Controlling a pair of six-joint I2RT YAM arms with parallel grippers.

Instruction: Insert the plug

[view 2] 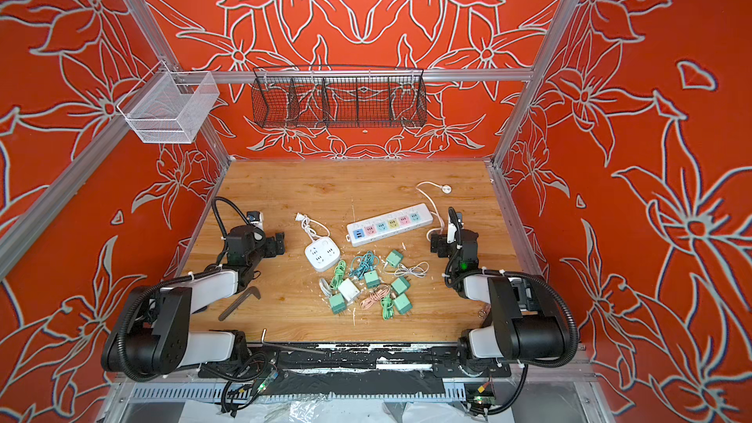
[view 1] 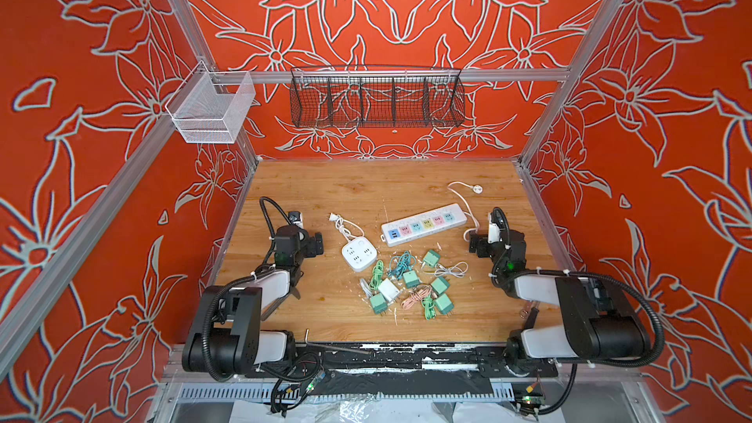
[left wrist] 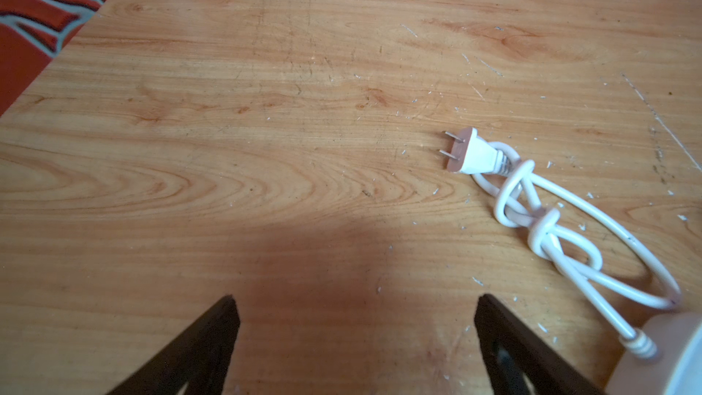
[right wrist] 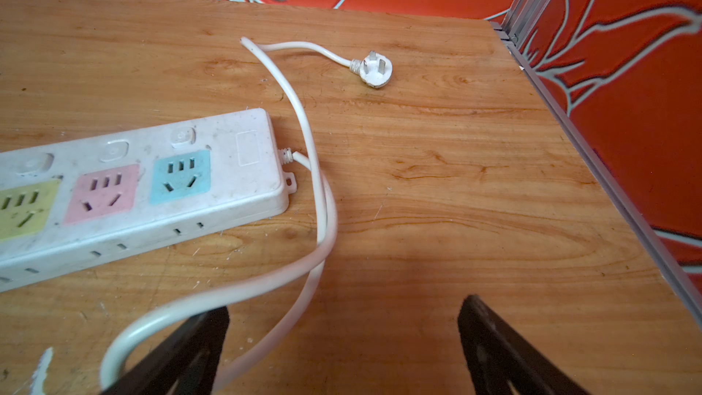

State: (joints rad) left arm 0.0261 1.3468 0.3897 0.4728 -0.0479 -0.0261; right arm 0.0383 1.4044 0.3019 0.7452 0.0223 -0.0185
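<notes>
A long white power strip with coloured sockets lies at mid-table. Its cord ends in a three-pin plug lying loose behind it. A small square white power strip lies further left, and its two-pin plug rests on the wood. Several green plug adapters and one white adapter lie in a pile among coiled cables. My left gripper is open and empty, left of the square strip. My right gripper is open beside the long strip's cord.
A black wire basket hangs on the back rail and a white mesh basket on the left rail. An Allen key lies at the front edge, and a small metal ring lies at the right. A dark L-shaped bar lies by the left arm.
</notes>
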